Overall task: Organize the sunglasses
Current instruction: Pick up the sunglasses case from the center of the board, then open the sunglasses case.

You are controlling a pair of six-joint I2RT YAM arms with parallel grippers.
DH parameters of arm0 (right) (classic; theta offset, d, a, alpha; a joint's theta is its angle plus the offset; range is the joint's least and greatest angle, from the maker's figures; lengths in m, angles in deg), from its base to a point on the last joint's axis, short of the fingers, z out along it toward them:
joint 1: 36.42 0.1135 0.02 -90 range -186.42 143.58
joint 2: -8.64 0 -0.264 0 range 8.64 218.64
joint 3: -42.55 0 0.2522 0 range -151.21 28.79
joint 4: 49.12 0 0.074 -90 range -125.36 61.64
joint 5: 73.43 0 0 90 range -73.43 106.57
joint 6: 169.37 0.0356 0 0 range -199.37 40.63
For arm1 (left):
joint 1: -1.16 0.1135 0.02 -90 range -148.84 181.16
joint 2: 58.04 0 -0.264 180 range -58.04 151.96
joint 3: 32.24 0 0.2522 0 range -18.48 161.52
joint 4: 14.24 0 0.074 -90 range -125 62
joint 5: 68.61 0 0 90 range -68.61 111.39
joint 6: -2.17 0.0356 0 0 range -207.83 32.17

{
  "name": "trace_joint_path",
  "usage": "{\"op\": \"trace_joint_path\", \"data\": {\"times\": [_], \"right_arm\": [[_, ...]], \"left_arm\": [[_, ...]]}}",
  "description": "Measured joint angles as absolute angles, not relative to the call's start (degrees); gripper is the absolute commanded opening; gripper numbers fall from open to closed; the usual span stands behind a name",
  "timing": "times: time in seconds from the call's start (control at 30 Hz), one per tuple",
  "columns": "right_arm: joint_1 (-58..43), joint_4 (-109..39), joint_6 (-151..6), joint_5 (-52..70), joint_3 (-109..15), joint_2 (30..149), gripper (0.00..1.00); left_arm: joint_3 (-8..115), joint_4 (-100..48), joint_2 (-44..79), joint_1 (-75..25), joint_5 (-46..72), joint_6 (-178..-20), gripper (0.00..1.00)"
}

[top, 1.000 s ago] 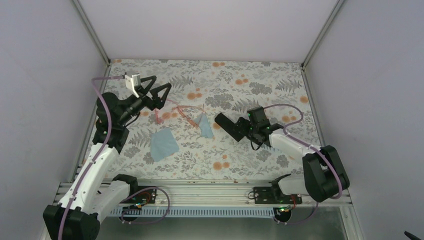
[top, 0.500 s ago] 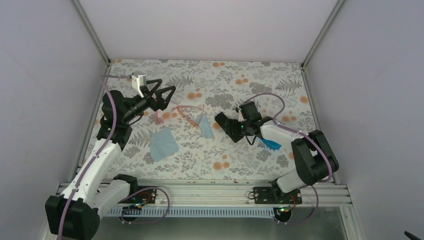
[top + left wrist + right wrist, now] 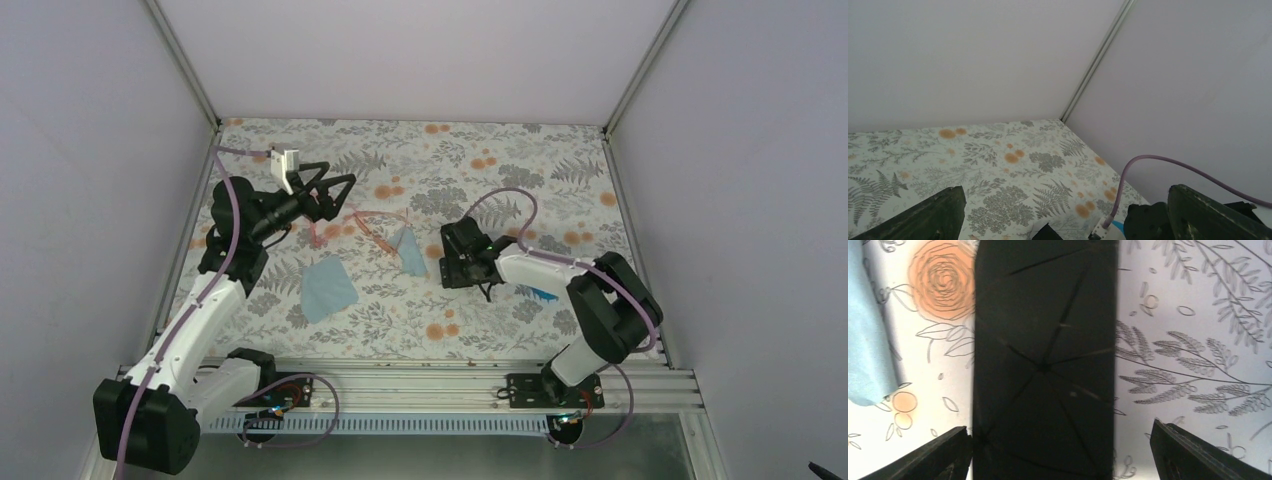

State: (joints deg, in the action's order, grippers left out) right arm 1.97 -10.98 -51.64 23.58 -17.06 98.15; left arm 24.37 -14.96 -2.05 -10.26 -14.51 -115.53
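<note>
The worktop (image 3: 520, 150) wears a white cover printed with grey ferns and orange flowers. Plain pale panels close it in at the left, the right and the back, with a metal post in each far corner and a metal rail (image 3: 400, 385) along the near edge. There are two arms. The single pair of sunglasses (image 3: 372, 226) lies on the worktop left of centre, between the two pincers and touched by neither. There are two pale blue cloths: the larger cloth (image 3: 327, 288) lies nearer the rail, and the smaller cloth (image 3: 408, 252) lies just beside the right end of the sunglasses. One flat black case (image 3: 1043, 340), creased into triangles, lies to the right of the smaller cloth. One bright blue thing (image 3: 541, 293) peeks from under the right arm, too hidden to name. The left pincer (image 3: 340, 196) hangs above the worktop near the far left, its jaws spread wide with nothing between them. The right pincer (image 3: 1063, 457) points straight down over the black case, its jaws wide apart on either side of the case and gripping nothing.
</note>
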Motion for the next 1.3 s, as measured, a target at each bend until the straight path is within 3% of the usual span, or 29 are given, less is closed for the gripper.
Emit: {"op": "trace_joint_path", "data": {"times": [0.2, 0.43, 0.5, 0.87, 1.3], "right_arm": [[6.2, -7.5, -49.0, 27.7, -21.0, 101.6, 0.79], [6.7, -5.8, -45.6, 30.1, -22.7, 104.6, 0.55], [6.7, -5.8, -45.0, 30.3, -22.7, 104.6, 0.52], [6.0, -12.5, -46.0, 24.4, -19.9, 95.2, 0.47], [-0.2, -38.1, -45.7, -7.1, -19.9, 80.1, 0.48]], "left_arm": [[24.4, -15.0, -2.8, -10.3, -14.2, -115.5, 1.0], [24.3, -15.4, -5.3, -10.3, -13.3, -115.1, 1.0], [24.3, -15.5, -5.9, -10.4, -12.9, -114.9, 1.0], [24.3, -16.6, -4.8, -10.4, -12.8, -116.0, 1.0], [21.4, -0.2, 7.2, -16.4, -28.4, -133.8, 1.0]]}}
